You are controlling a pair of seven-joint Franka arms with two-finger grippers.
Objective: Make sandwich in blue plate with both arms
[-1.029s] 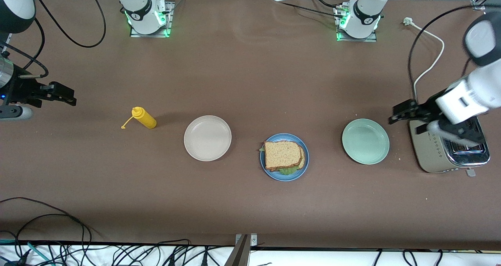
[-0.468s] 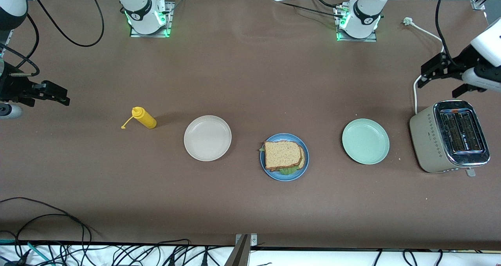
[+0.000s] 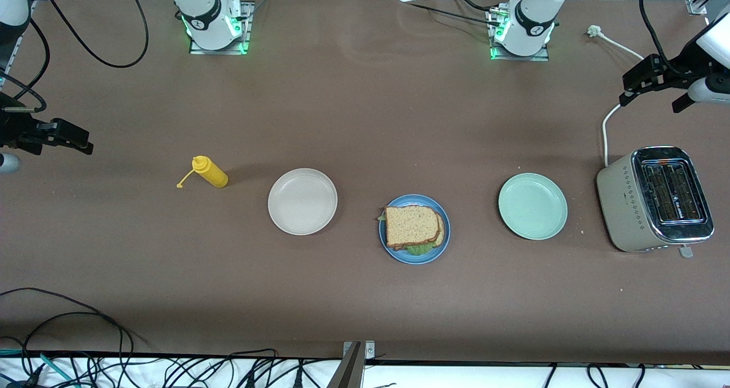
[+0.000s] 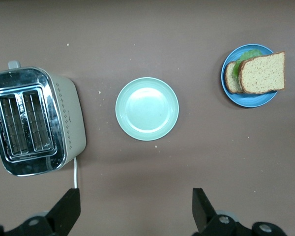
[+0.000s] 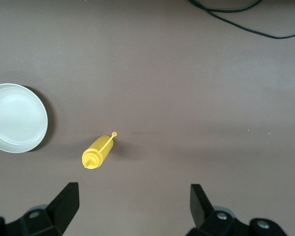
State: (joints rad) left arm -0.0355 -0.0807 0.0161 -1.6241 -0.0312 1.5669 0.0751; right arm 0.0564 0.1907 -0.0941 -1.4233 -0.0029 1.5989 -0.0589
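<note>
The sandwich [image 3: 412, 226] lies on the blue plate [image 3: 442, 248] in the middle of the table: two brown bread slices with green lettuce showing at the edge. It also shows in the left wrist view [image 4: 258, 73] on the blue plate [image 4: 250, 101]. My left gripper [image 3: 639, 83] is open and empty, high over the table at the left arm's end, above the white cord. My right gripper [image 3: 71, 138] is open and empty, high over the right arm's end. In the wrist views the left gripper [image 4: 135, 211] and right gripper [image 5: 132, 206] hold nothing.
A mint-green plate [image 3: 532, 206] and a silver toaster [image 3: 656, 199] with a white cord [image 3: 621, 102] stand toward the left arm's end. A cream-white plate [image 3: 302, 201] and a yellow squeeze bottle [image 3: 210, 172] stand toward the right arm's end.
My left gripper rose from over the toaster and drew back toward the left arm's end. My right gripper drew back toward the right arm's end. The sandwich has not moved.
</note>
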